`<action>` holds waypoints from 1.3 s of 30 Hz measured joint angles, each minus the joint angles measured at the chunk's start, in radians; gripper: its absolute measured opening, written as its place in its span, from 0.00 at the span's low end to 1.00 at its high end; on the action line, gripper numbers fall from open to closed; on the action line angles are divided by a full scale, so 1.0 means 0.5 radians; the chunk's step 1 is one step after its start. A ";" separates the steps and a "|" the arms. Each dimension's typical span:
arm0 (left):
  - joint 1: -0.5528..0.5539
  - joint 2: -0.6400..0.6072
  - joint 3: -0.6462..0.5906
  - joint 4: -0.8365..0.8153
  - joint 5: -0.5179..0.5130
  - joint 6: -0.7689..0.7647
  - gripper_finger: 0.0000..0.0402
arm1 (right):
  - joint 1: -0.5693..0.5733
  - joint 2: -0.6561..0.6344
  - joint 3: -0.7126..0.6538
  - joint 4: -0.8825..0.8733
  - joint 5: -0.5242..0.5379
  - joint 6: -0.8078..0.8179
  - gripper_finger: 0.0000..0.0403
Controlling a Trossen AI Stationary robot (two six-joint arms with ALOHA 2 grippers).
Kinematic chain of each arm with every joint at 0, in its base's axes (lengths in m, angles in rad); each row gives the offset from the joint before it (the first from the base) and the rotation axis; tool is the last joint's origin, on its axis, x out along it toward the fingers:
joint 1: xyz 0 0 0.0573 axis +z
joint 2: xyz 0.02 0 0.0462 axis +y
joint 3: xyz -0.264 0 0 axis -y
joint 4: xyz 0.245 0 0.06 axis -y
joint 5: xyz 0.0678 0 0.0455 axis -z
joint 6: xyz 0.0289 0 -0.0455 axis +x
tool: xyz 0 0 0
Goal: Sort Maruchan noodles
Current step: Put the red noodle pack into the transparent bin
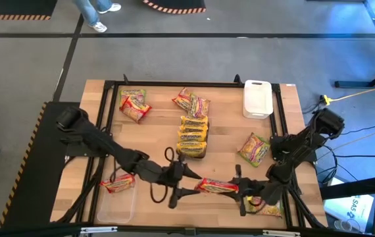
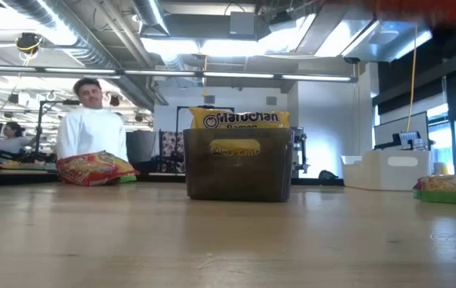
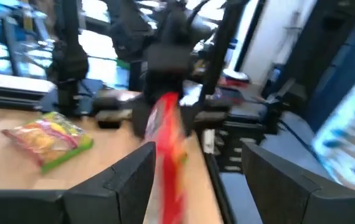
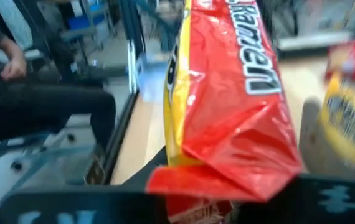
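A red Maruchan noodle packet point(image 1: 217, 186) hangs above the table's near middle, between my two grippers. My right gripper point(image 1: 241, 189) is shut on its right end. My left gripper point(image 1: 189, 176) is open. Its fingers point(image 3: 124, 180) stand on either side of the packet's left end point(image 3: 165, 149), which shows edge-on between them. Yellow packets fill a dark tray point(image 1: 193, 153) at mid-table. Green-and-pink packets point(image 1: 254, 149) lie loose on the wood. A red packet point(image 1: 118, 183) rests in a clear tray point(image 1: 115, 205) at the near left. My right gripper pinches the red packet's crimped end point(image 4: 227, 177) between its two fingers. It comes about level from the table's right side, along the packet's length. The packet is lifted clear of the table and reaches out toward my left gripper.
A white tray point(image 1: 256, 99) stands at the far right. More packets lie at the far left point(image 1: 133, 105) and far middle point(image 1: 191, 102), and one point(image 1: 266, 208) lies under my right arm. A black frame point(image 1: 174, 84) rims the table. A person point(image 2: 92, 120) stands beyond the far edge.
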 joint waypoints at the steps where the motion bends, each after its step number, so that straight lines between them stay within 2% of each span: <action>1: 0.011 -0.023 0.017 -0.048 0.050 -0.002 0.57 | -0.021 0.014 -0.001 -0.060 -0.046 0.066 0.16; 4: 0.038 -0.036 0.182 -0.330 0.100 -0.001 0.57 | -0.102 0.089 0.000 -0.073 -0.219 0.204 0.16; 7: 0.080 0.022 0.474 -0.769 0.131 -0.002 0.57 | -0.173 0.176 0.004 -0.086 -0.352 0.291 0.16; 12: 0.151 0.223 0.928 -1.500 0.152 -0.054 0.57 | -0.237 0.271 0.065 -0.079 -0.447 0.314 0.16; 16: 0.214 0.423 1.160 -1.825 0.314 -0.164 0.57 | -0.240 0.277 0.078 -0.092 -0.481 0.301 0.16; 23: 0.276 0.659 1.329 -1.943 0.583 -0.213 0.57 | -0.240 0.277 0.081 -0.094 -0.469 0.279 0.16; 31: 0.322 0.757 1.343 -1.936 0.618 -0.222 0.57 | -0.239 0.277 0.081 -0.098 -0.469 0.279 0.16; 37: 0.319 0.825 1.349 -1.905 0.767 -0.296 0.57 | -0.239 0.277 0.081 -0.101 -0.473 0.280 0.16; 39: 0.320 0.844 1.344 -1.965 0.770 -0.318 0.57 | -0.239 0.277 0.081 -0.101 -0.531 0.305 0.16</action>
